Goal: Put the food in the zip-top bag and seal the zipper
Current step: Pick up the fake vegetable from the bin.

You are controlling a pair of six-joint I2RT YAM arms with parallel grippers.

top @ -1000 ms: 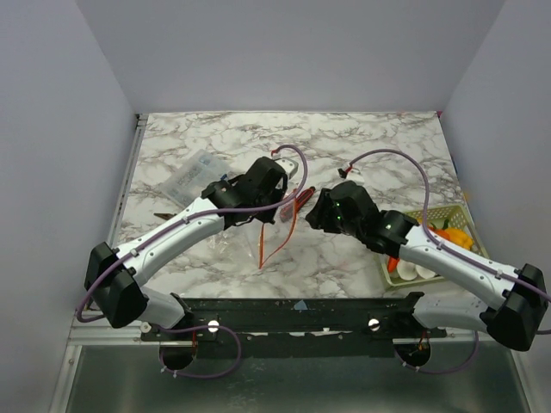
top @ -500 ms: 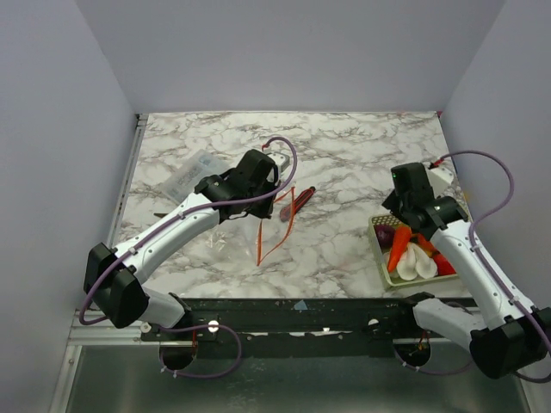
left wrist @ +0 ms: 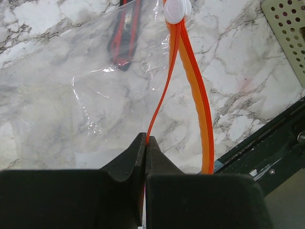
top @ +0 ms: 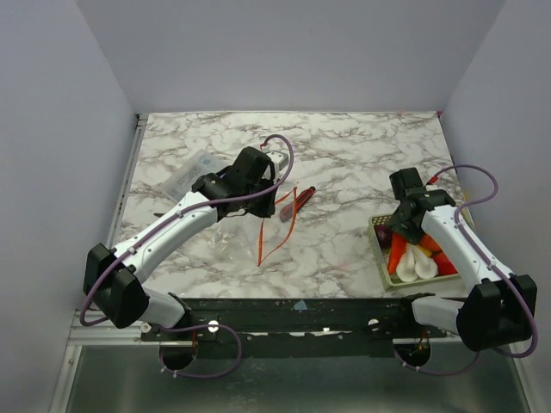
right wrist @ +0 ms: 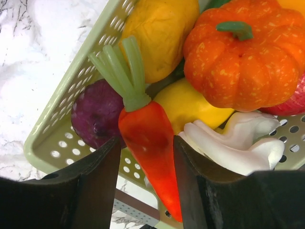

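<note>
The zipper [left wrist: 198, 90] of the zip-top bag [left wrist: 71, 95], laid on the table [top: 344, 155] left of middle, is pinched by the fully closed fingers of the left gripper [left wrist: 145, 143]. The food [right wrist: 238, 57] is heaped in a green basket [right wrist: 57, 129] at the near right. Its carrot [right wrist: 143, 124] is straddled by the half-spread right gripper [right wrist: 145, 140] (whether it is touched cannot be told).
</note>
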